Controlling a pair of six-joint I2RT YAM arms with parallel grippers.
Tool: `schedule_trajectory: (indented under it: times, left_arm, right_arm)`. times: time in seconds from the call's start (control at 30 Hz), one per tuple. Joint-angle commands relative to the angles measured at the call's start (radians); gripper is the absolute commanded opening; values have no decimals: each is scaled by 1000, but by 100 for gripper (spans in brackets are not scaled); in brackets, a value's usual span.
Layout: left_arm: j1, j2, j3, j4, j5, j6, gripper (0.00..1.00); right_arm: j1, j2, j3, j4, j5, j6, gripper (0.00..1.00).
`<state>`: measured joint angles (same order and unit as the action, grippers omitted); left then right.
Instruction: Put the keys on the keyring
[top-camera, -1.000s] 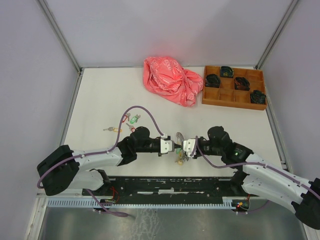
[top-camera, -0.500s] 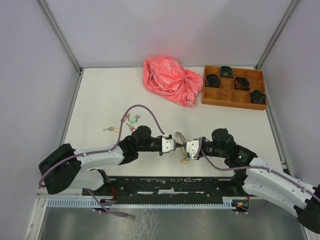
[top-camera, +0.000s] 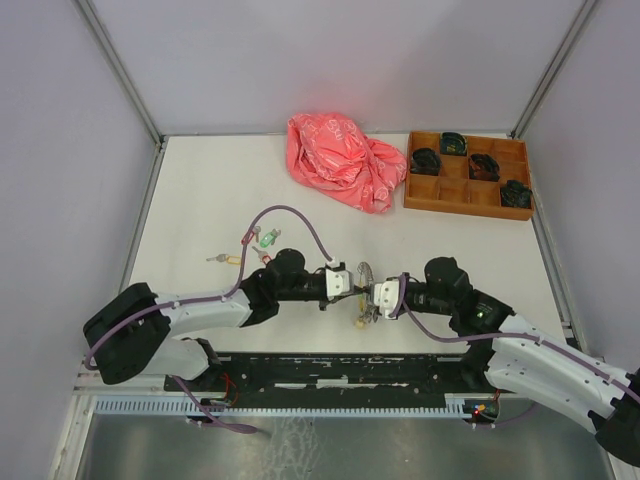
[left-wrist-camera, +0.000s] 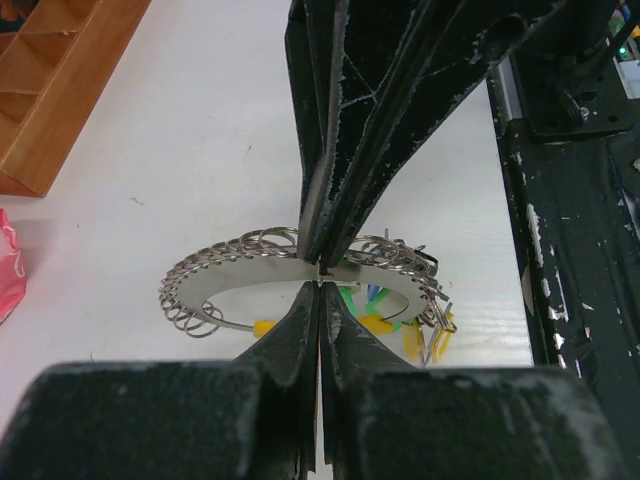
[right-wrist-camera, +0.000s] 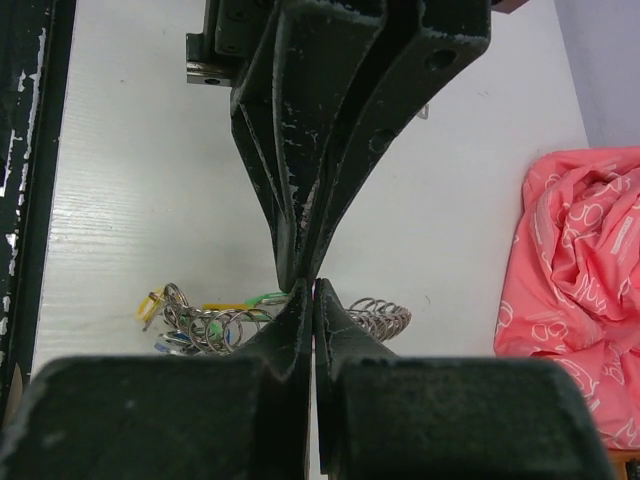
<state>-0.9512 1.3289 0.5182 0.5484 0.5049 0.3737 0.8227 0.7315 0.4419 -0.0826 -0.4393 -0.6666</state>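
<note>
Silvery metal, the keyring (top-camera: 364, 276) sits pinched between our two claws near the front edge of the table (top-camera: 200, 190), just ahead of the arm bases. Our left gripper (top-camera: 351, 284) and right gripper (top-camera: 371, 295) are both closed down tight, meeting tip to tip, each nipping the ring's thin flat band. Neither wrist view shows any gap between the fingers. Over the last second we have kept both wrists nearly in place and turned the ring, so from above it now reads as a fuller round loop where it was a thin arc. A cluster of keys (left-wrist-camera: 412, 338) with yellow and green tags already hangs on it. Four loose keys (top-camera: 266, 238) lie untouched well to the left, so we judge this a reorienting of the ring, with more threading to come.
</note>
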Motion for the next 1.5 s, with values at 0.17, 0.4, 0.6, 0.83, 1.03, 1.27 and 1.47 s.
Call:
schedule_trajectory:
  times: [0.17, 0.4, 0.6, 0.83, 1.03, 1.27, 1.47]
  left_arm:
    - [22, -11, -58, 212, 5, -246, 3]
    - [23, 6, -107, 367, 7, -335, 3]
    - [22, 18, -138, 416, -72, -362, 3]
    - [23, 7, -163, 326, -206, -395, 3]
    - [23, -57, -129, 15, -395, -480, 3]
    - [24, -77, 1, -418, -564, -576, 3]
    - [49, 52, 85, -451, -620, -590, 3]
  right_arm:
    - [1, -9, 4, 140, 20, 33, 1]
    - [1, 9, -16, 214, 4, 83, 1]
    - [1, 2, -40, 227, 52, 96, 1]
    - [1, 49, -54, 256, 95, 114, 1]
    - [1, 88, -71, 321, 161, 152, 1]
    - [1, 109, -77, 343, 186, 154, 1]
    - [1, 119, -83, 360, 190, 161, 1]
